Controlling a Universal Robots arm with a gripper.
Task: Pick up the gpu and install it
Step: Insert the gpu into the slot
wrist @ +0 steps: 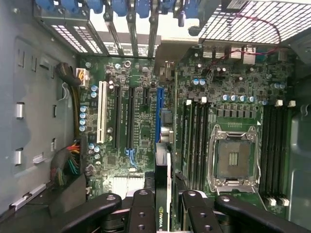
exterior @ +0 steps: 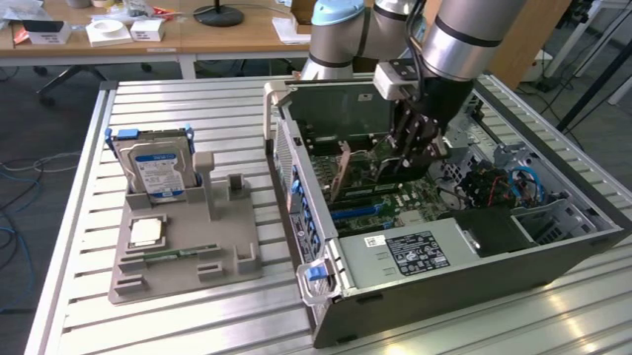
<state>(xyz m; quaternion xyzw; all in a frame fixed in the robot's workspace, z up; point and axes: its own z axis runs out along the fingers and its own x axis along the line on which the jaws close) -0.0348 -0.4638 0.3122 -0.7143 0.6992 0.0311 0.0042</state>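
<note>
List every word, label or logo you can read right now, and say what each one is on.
No text can be quoted as it reads.
gpu, clamped in the gripper: green logo, lettering too small to read.
hard drive: blue label, print blurred.
black label on the grey box in the case: white print too small.
white sticker beside it: unreadable.
motherboard: markings too small.

The gpu [wrist: 162, 217] in gripper [wrist: 167, 196] over motherboard [wrist: 141, 131]
</note>
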